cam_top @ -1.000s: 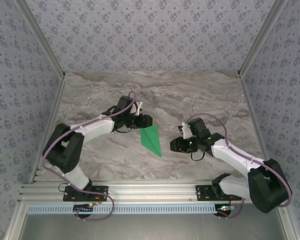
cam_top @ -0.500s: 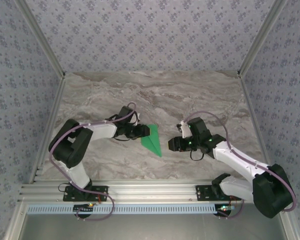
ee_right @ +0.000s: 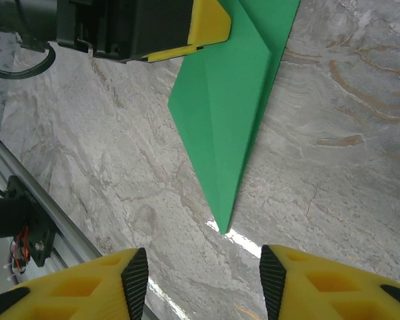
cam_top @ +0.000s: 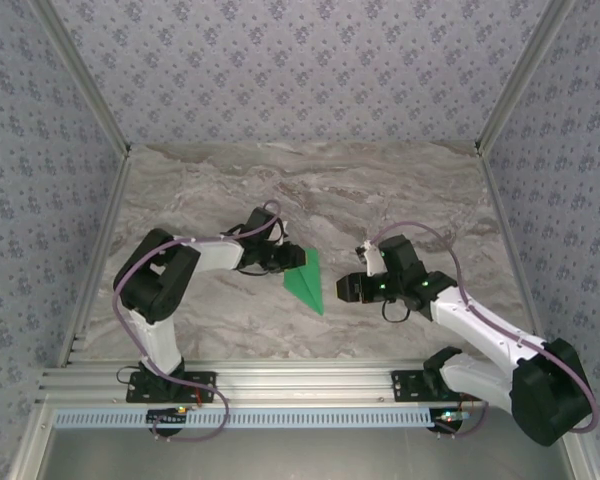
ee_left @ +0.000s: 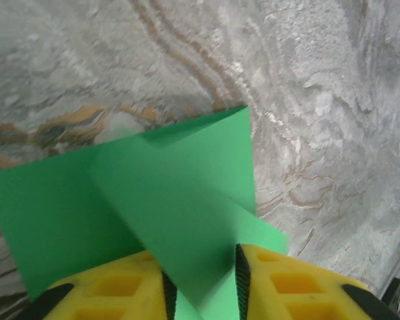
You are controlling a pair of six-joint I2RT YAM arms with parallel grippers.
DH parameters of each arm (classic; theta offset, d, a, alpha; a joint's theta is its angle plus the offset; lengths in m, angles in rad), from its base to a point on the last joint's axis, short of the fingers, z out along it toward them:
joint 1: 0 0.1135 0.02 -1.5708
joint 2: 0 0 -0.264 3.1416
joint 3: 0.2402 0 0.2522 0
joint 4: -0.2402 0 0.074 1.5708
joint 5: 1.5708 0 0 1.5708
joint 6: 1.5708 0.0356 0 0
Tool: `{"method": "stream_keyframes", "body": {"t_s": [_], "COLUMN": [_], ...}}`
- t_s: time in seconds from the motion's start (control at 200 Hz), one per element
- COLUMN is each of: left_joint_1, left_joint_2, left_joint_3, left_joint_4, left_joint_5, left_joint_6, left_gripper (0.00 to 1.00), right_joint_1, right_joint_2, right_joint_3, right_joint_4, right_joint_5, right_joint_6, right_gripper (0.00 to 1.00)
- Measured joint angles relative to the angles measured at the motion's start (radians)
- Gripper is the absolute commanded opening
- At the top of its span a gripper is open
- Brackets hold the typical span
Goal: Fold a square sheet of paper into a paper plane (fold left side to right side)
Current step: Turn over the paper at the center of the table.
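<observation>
The left arm (cam_top: 205, 252) rises from its base, bends sharply at the elbow near the desk's left side, and reaches right toward the middle. Its tool (cam_top: 295, 258) sits low, and its yellow fingers (ee_left: 107, 290) stand a narrow gap apart with paper (ee_left: 173, 200) in the gap; whether they pinch it cannot be told. The right arm (cam_top: 480, 325) folds back at the near right corner and stretches left, wrist level. Its tool (ee_right: 203, 280) points left with its jaws wide apart and nothing between them.
</observation>
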Motion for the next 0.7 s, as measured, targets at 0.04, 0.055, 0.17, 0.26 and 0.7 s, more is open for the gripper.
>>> {"method": "stream_keyframes", "body": {"t_s": [0.04,0.055,0.17,0.26,0.7], "left_joint_1": [0.0,0.0,0.0,0.001,0.012], "left_joint_2": [0.0,0.0,-0.009,-0.059,-0.513], "left_joint_3": [0.001,0.002,0.003,0.002,0.002], "left_joint_4": [0.007,0.009,0.027,0.031,0.12], "left_joint_5": [0.006,0.008,0.021,0.031,0.089], "left_joint_6": [-0.003,0.0,0.0,-0.005,-0.109], "left_gripper": [0.12,0.1,0.0,0.0,0.0], "right_joint_1": [-0.008,-0.013,-0.062,-0.116,-0.2], "right_joint_2": [-0.007,-0.009,-0.025,-0.035,0.027], "right_joint_3": [-0.011,-0.014,-0.057,-0.098,-0.115], "right_joint_4": [0.008,0.011,0.061,0.139,0.649], "right_joint_5": [-0.013,-0.021,-0.085,-0.161,-0.473], "right_joint_6": [0.008,0.008,0.031,0.068,0.286], "right_gripper": [0.65,0.67,0.87,1.0,0.99]}}
